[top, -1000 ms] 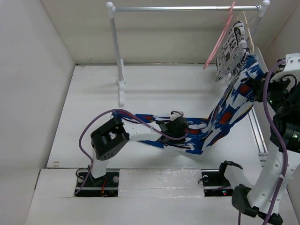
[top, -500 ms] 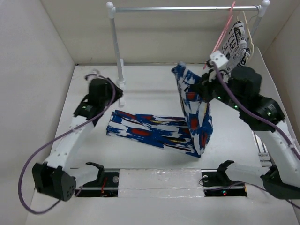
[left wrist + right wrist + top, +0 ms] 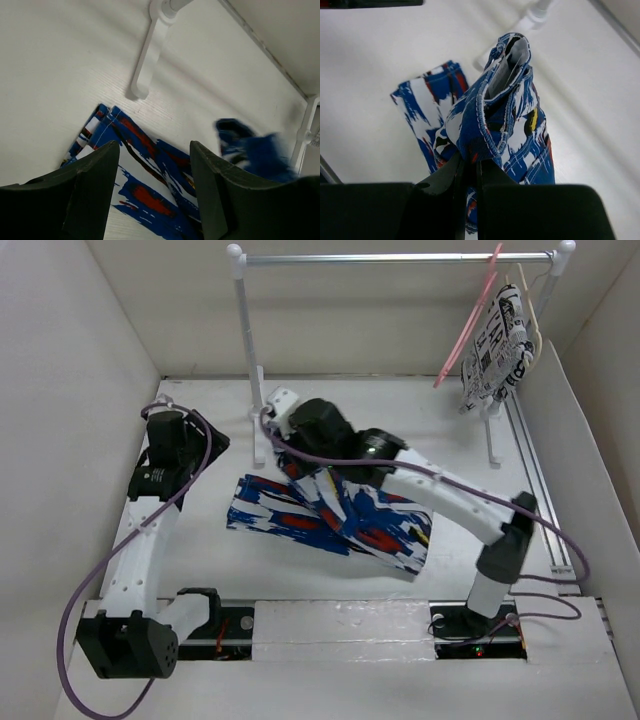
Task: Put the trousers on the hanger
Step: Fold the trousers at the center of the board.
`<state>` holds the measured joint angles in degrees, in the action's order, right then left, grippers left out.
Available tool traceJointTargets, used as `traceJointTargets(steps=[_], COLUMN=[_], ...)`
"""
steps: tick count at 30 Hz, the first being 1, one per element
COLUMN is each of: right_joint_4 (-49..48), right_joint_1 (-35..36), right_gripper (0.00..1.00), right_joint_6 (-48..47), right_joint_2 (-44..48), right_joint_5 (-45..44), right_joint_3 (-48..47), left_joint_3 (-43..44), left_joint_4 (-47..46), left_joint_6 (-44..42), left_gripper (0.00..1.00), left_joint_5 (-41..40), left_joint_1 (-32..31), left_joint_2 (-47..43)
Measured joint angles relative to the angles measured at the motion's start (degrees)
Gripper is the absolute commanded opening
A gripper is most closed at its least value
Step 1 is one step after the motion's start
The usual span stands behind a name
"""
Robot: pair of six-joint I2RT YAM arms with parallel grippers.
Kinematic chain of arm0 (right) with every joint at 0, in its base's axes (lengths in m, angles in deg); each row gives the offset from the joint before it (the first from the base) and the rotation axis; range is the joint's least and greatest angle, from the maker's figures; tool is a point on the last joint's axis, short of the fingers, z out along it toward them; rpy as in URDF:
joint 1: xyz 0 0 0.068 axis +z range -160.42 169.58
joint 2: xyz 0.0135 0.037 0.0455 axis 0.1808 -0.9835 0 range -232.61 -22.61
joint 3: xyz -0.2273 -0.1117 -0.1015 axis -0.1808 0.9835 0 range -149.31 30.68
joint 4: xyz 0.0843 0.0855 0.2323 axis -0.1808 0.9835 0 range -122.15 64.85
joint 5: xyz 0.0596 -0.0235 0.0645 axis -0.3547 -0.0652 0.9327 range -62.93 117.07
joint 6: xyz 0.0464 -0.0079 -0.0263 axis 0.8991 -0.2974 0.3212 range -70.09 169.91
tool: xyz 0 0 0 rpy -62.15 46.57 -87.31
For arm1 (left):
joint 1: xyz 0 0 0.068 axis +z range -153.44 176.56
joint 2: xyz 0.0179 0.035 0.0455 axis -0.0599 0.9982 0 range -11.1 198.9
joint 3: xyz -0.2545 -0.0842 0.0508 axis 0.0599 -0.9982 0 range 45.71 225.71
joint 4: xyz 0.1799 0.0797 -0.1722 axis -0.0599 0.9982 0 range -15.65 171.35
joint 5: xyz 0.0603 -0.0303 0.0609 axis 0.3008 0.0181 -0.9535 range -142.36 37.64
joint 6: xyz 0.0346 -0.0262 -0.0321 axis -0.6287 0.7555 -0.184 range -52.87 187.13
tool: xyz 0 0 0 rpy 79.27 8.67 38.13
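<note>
Trousers [image 3: 370, 525] on the middle of the desk [image 3: 420, 430], mostly flat, stretched from left of centre toward the near right. Folded lengthwise, bright blue with white, red and black splashes, a touch of yellow. One part near the far side of the cloth gathered up off the desk into a raised fold.

Right tool [image 3: 470, 167] reaching across from the right edge to the middle of the desk, pressed together on that raised fold. Pinching the trousers: hemmed edge of blue cloth bunched above the two dark fingers in the right wrist view, white inner side showing at the top of the fold.

Left tool [image 3: 152, 150] by the left edge, above the desk, aimed at the left end of the trousers. Fingers [image 3: 90, 195] spread apart, nothing between them, not touching the cloth. Below and beyond them, the left end of the trousers and the white foot of the rack post [image 3: 248, 330].

Hanger [image 3: 463, 328] up at the far right corner, thin and pink, hooked on the rail [image 3: 390, 257] and hanging tilted, its lower end swung toward the left. Bare, well apart from the trousers. Just beside it on the same rail, a white garment with black print [image 3: 495, 340].
</note>
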<state>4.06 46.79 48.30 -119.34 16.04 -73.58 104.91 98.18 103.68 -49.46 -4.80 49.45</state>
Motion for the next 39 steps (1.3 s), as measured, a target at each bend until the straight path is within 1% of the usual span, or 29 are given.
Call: traceJointTargets(steps=[2, 3, 4, 5, 6, 7, 9, 10, 12, 14, 17, 18, 19, 21, 22, 24, 25, 26, 27, 28, 30, 31, 32, 36, 39], right_joint_4=[-1.3, -2.1, -2.7, -3.4, -4.2, -5.1, -6.5, -6.7, -6.0, -7.1, -9.4, -10.2, -10.5, -11.6, -12.3, -12.9, -13.0, -12.6, -13.1, -13.1, -12.5, -12.1, -12.0, -10.7, -11.8], right_joint_1=[2.5, 3.7, 4.9, 5.9, 6.7, 7.3, 8.5, 8.9, 9.3, 8.9, 6.3, 4.9, 3.4, 0.3, -1.4, -4.0, -4.2, -5.6, -6.8, -7.8, -10.1, -11.5, -12.9, -17.5, -18.9], right_gripper=[0.0, 0.03, 0.2, 0.28, 0.39, 0.63, 0.7, 0.72, 0.73, 0.71, 0.64, 0.59, 0.37, 0.11, 0.0, 0.0, 0.0, 0.0, 0.0, 0.08, 0.2, 0.31, 0.34, 0.35, 0.33], right_joint_6=[0.4, 0.9, 1.3, 2.0, 2.4, 3.2, 4.3, 4.6, 4.7, 4.6, 4.7, 4.9, 4.9, 4.9, 5.0, 5.5, 5.6, 5.6, 5.6, 5.7, 6.2, 6.5, 6.8, 8.0, 8.5], right_joint_2=[-6.5, -10.2, -13.9, -17.6, -20.9, -24.3, -30.1, -31.9, -33.2, -30.9, -20.2, -15.6, -11.0, -2.4, 2.3, 11.2, 12.7, 18.8, 21.8, 24.2, 28.2, 29.6, 30.6, 34.8, 37.0], right_joint_5=[0.3, 0.6, 1.0, 1.8, 2.8, 4.0, 7.0, 8.2, 9.8, 10.8, 13.0, 13.5, 13.9, 13.5, 13.0, 12.2, 12.0, 11.9, 12.3, 12.9, 13.6, 13.9, 14.3, 15.4, 16.7], right_joint_3=[-3.7, -6.0, -8.4, -10.6, -12.5, -14.9, -18.5, -19.3, -18.9, -14.7, -0.9, 4.1, 8.5, 15.9, 19.9, 27.8, 29.2, 35.4, 39.1, 42.6, 49.5, 52.5, 55.1, 63.2, 67.9], left_joint_3=[1.4, 2.3, 3.0, 4.0, 5.1, 6.2, 8.5, 9.4, 10.6, 11.2, 11.0, 10.2, 9.3, 4.4, 1.9, -5.5, -9.0, -12.0, -14.7, -16.7, -18.7, -18.9, -19.0, -19.0, -19.3], left_joint_4=[0.3, 0.4, 0.5, 0.8, 1.3, 1.6, 2.0, 2.2, 2.3, 2.2, 2.0, 1.5, 1.1, -1.6, -2.2, -4.8, -5.3, -5.4, -6.1, -6.4, -7.4, -8.3, -9.5, -14.4, -16.5], left_joint_6=[-0.2, -0.5, -0.8, -1.0, -1.4, -1.6, -2.3, -2.7, -3.2, -3.6, -4.0, -4.3, -4.5, -4.9, -5.0, -5.3, -5.4, -5.5, -5.7, -5.8, -6.1, -6.2, -6.2, -5.6, -3.5], left_gripper=[0.55, 0.55, 0.57, 0.57, 0.57, 0.57, 0.58, 0.59, 0.59, 0.59, 0.59, 0.59, 0.59, 0.57, 0.56, 0.51, 0.48, 0.47, 0.47, 0.47, 0.46, 0.47, 0.46, 0.47, 0.47], left_joint_5=[0.1, 0.7, 1.0, 0.9, 0.4, -0.2, -0.8, -1.0, -1.2, -1.2, -0.7, -0.3, 0.2, 2.8, 4.3, 8.3, 10.1, 11.6, 13.6, 15.2, 18.3, 19.4, 20.4, 21.4, 19.8], left_joint_1=[0.9, 2.1, 3.7, 5.2, 6.4, 7.2, 7.6, 7.6, 7.5, 7.5, 7.1, 6.3, 5.4, 1.9, 0.8, -1.0, -1.2, -1.2, -1.2, -1.2, -1.2, -1.2, -1.5, -2.0, 0.0], left_joint_2=[-0.1, -0.2, -0.3, -0.4, -0.4, -0.3, -0.3, -0.3, -0.3, 0.0, 0.7, 0.8, 0.8, 0.7, 0.8, 1.5, 2.3, 3.4, 4.7, 6.3, 10.1, 11.9, 13.7, 17.8, 19.4])
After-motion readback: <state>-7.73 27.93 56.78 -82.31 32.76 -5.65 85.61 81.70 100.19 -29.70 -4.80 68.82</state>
